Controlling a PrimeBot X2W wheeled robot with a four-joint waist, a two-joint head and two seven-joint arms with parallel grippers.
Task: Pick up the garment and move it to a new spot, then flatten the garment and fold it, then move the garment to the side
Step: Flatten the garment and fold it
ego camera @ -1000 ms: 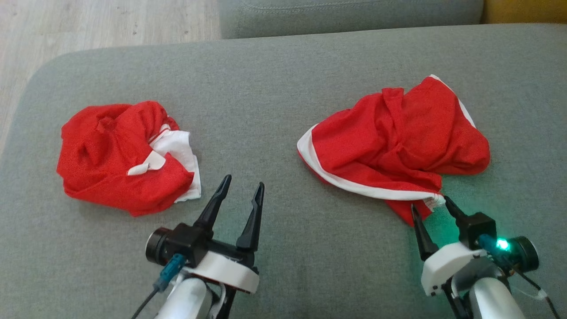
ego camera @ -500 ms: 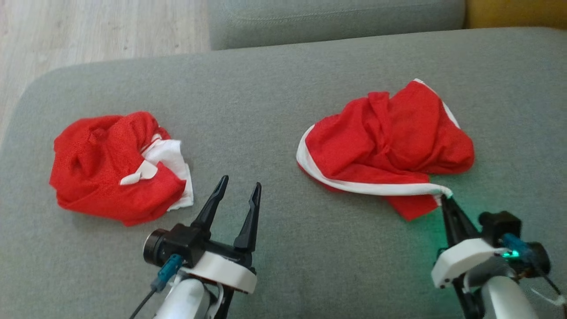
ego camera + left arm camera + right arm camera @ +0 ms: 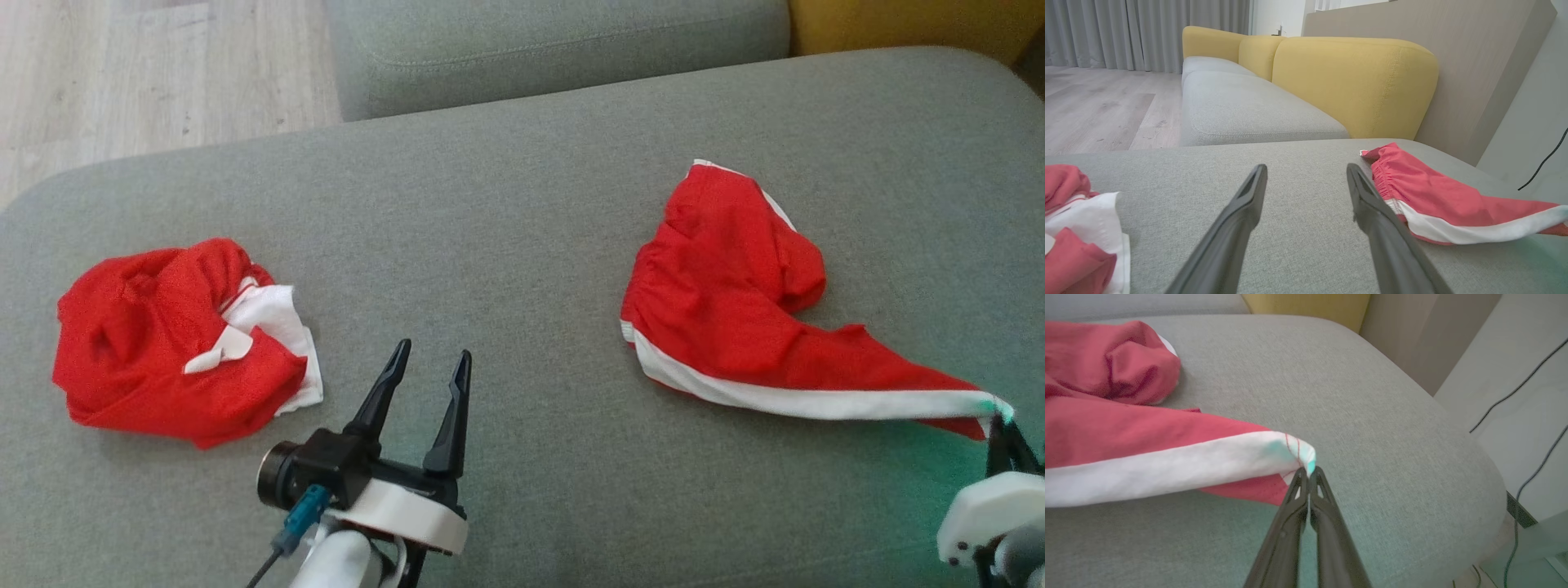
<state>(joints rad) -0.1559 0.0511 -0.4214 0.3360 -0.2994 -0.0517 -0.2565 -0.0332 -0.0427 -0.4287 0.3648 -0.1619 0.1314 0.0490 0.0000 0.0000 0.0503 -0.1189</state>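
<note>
The garment [image 3: 727, 310] is lying on the right part of the cushion [image 3: 506, 204]. The right gripper [image 3: 1308, 473] is pinching its white-edged corner, fingers pressed together. The left gripper [image 3: 430, 363] is hovering spread and empty over the cushion. Another red cloth [image 3: 155, 335] is lying crumpled at the left.

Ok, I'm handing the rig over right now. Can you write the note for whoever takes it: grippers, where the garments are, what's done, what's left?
Right gripper: shut on the white-trimmed corner of the right-hand red garment.
Left gripper: open, empty, above the grey cushion between the two garments.
Garment: the pinched corner is raised off the cushion and stretched toward the right; the bulk lies on the cushion. The second garment, red and white, lies crumpled at the left.
Done: grip taken.
Left: lift and move it, flatten, fold, set aside.
</note>
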